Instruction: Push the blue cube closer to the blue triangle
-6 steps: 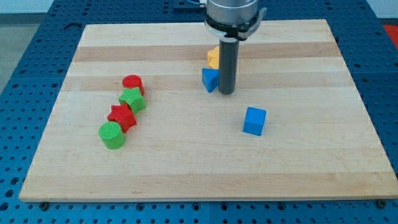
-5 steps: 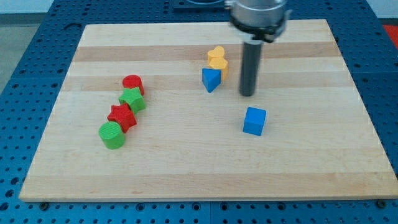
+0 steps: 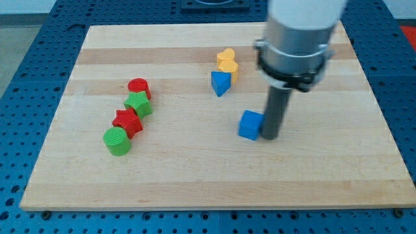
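Note:
The blue cube [image 3: 249, 125] lies right of the board's middle. My tip [image 3: 270, 136] is down on the board and touches the cube's right side. The blue triangle [image 3: 220, 83] lies up and to the left of the cube, about a cube's width of bare wood between them. The rod rises from the tip to the arm's large grey end, which hides part of the board's upper right.
A yellow block [image 3: 227, 61] touches the blue triangle's upper right. At the view's left stand a red cylinder [image 3: 138, 87], a green star [image 3: 138, 103], a red star [image 3: 127, 121] and a green cylinder [image 3: 117, 140] in a slanted row. The wooden board [image 3: 195, 175] ends in blue perforated table.
My tip moved from beside the blue triangle rightward, then down to the cube's right side. The blue cube has slid a little to the left, toward the triangle.

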